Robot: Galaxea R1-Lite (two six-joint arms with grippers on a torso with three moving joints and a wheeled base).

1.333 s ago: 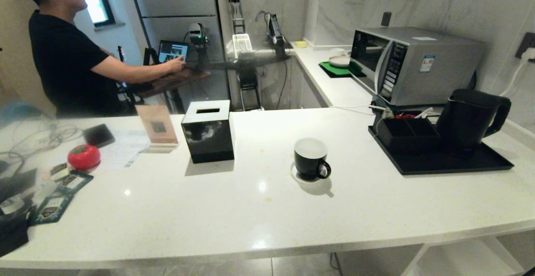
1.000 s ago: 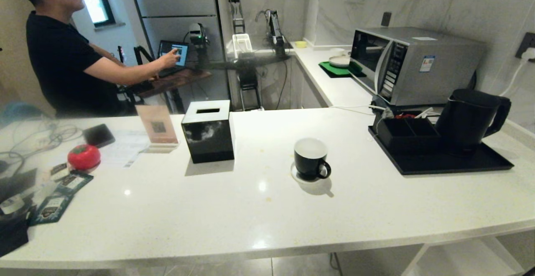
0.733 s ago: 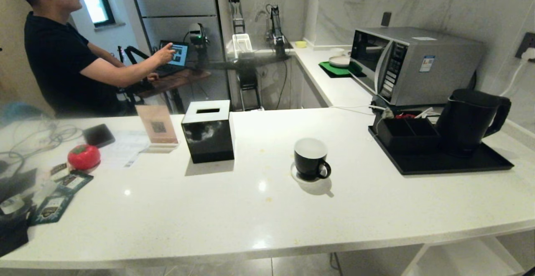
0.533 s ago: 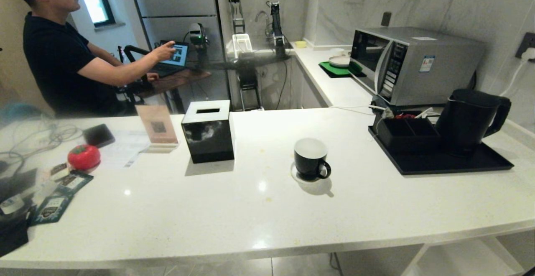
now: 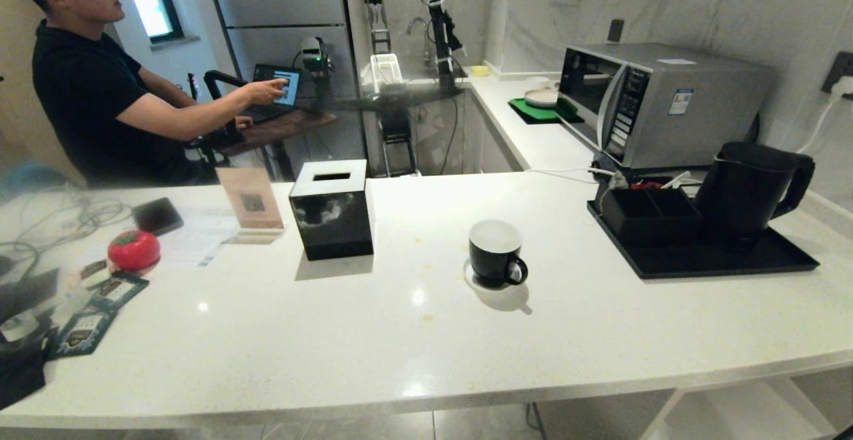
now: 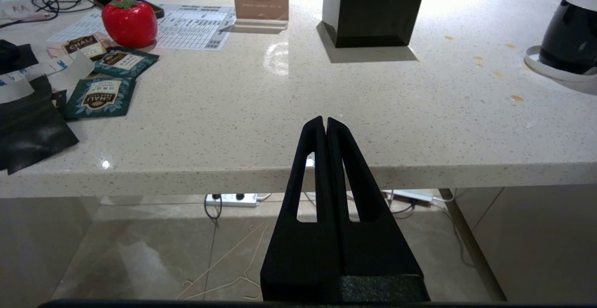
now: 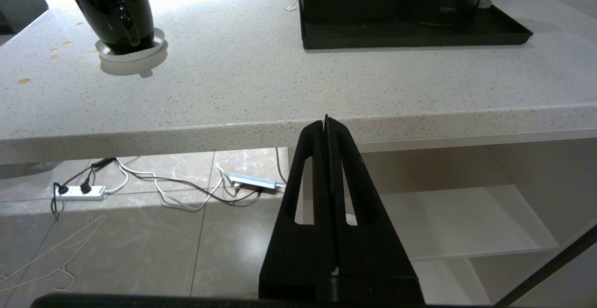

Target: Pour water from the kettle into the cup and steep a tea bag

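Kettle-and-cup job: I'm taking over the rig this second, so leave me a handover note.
Left gripper: shut, empty, in front of the counter edge.
Right gripper: the same.
Kettle: upright on the black tray at the robot's right.
Cup: on a white coaster, mid-counter, untouched.
Tea bag: in the CHALI sachets on the counter at the robot's left.
Done: nothing.
Left: pour, then steep.

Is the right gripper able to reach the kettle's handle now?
Probably yes: the shut right gripper sits in front of the counter edge; the kettle handle faces right, unobstructed.
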